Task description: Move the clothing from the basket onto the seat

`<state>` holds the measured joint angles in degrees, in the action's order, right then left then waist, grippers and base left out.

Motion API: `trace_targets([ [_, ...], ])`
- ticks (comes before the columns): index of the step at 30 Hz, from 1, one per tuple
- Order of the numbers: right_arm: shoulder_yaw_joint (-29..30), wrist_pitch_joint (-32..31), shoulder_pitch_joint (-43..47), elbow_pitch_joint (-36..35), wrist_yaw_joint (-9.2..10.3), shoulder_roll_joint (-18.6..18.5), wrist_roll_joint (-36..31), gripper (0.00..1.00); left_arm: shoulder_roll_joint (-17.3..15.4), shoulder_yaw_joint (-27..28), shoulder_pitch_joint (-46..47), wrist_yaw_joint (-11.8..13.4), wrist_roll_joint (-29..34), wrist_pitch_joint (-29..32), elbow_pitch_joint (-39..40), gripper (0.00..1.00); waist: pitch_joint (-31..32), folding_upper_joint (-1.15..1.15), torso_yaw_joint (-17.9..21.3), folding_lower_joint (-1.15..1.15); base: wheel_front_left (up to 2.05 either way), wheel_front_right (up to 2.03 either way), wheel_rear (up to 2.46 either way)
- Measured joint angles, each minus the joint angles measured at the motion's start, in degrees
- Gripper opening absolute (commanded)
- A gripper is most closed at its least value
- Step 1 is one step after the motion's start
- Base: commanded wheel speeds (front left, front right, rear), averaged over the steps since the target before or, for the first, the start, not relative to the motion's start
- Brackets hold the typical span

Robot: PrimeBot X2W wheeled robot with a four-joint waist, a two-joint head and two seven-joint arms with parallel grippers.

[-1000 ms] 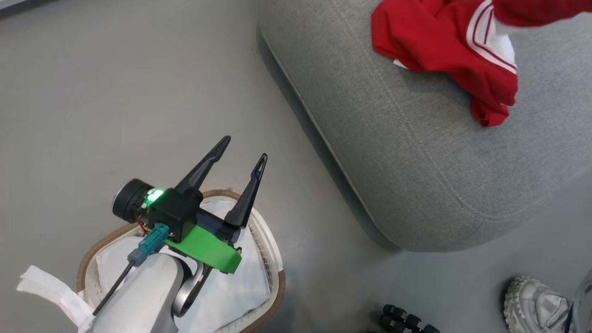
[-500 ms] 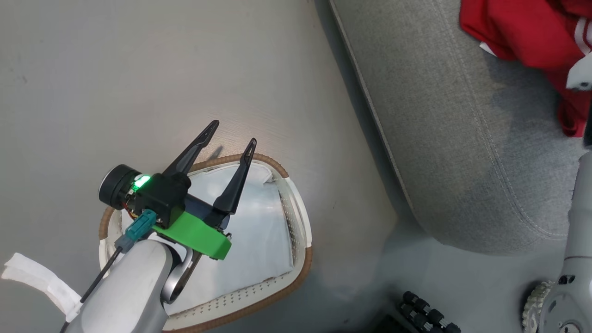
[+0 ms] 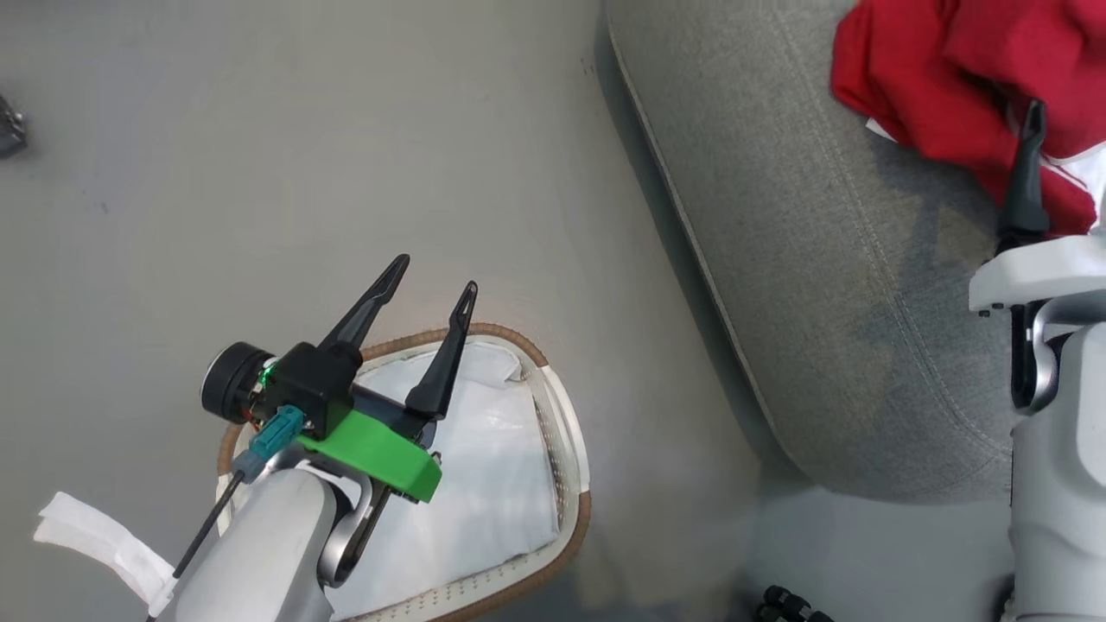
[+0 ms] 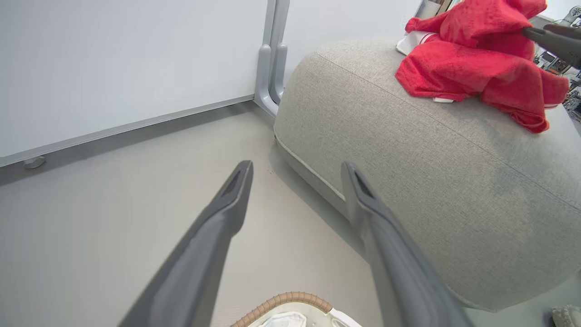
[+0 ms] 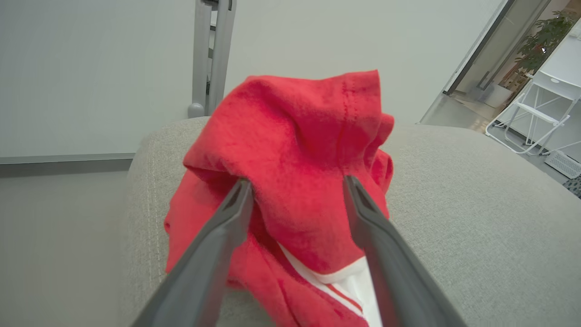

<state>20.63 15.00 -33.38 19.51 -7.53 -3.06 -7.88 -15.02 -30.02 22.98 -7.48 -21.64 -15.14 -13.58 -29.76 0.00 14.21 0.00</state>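
The head camera is looking steeply down, with the basket point(image 3: 497, 331) at 7 o'clock and the seat point(image 3: 821, 302) at 2 o'clock. The left wrist camera is looking low across the floor point(image 4: 113, 218); the right one is sitting close to the clothing point(image 5: 295, 159), which all three are sharing.

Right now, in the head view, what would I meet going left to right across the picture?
White cloth strip → left gripper → seat → clothing, lying on the seat's right part. The basket overlaps the left gripper, so it is left out of the order.
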Motion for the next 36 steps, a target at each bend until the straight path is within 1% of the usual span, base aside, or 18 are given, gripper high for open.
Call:
trace_targets([
  [7,-5.83,0.0,4.9,-2.7,0.0,0.13,2.14,1.0,2.8,5.63,-3.5,0.0,1.55,-0.01,-2.26,1.0,5.57,0.0,-0.17,0.0,0.0,0.0,0.0],
  [11,-9.1,0.0,6.69,-2.93,0.0,0.21,4.21,1.0,4.23,9.58,-5.28,0.0,3.16,-0.01,-3.46,1.0,8.52,0.0,-0.98,-0.01,0.0,0.0,0.0],
  [13,-10.6,0.0,7.17,-2.92,0.0,0.21,5.19,1.0,4.92,12.22,-6.12,0.0,3.91,-0.01,-4.07,1.0,9.74,0.0,-1.67,0.0,0.0,0.0,0.0],
  [15,-12.82,0.0,7.32,-3.39,0.0,0.18,7.8,1.0,5.5,15.33,-7.16,0.0,4.17,0.0,-5.13,1.0,10.81,0.0,-2.79,-0.01,0.0,0.0,0.0],
  [18,-16.0,0.0,7.9,-3.76,0.0,0.32,10.53,1.0,5.55,20.09,-8.61,0.0,5.25,-0.01,-6.0,1.0,12.13,0.0,-4.46,0.0,0.0,0.0,0.0],
  [22,-19.08,0.01,9.01,-2.8,0.0,0.27,12.55,1.0,5.89,24.6,-10.65,0.0,7.27,0.0,-7.17,1.0,13.87,0.0,-6.58,-0.01,0.0,0.0,0.0],
  [25,-20.25,0.0,9.92,-1.48,0.0,0.31,14.03,1.0,6.7,28.18,-11.86,0.0,7.91,-0.01,-7.8,1.0,15.12,0.0,-8.01,-0.01,0.0,0.0,0.0],
  [30,-22.06,0.01,12.89,-0.53,0.0,0.23,17.84,1.0,7.64,32.14,-13.84,0.0,8.69,0.0,-9.45,1.0,17.31,0.0,-10.04,-0.01,0.0,0.0,0.0],
  [36,-24.06,0.0,16.62,1.48,0.0,0.27,19.6,1.0,8.9,34.76,-16.78,0.0,10.12,0.0,-9.5,1.0,19.78,0.0,-11.65,-0.01,0.0,0.0,0.0],
])
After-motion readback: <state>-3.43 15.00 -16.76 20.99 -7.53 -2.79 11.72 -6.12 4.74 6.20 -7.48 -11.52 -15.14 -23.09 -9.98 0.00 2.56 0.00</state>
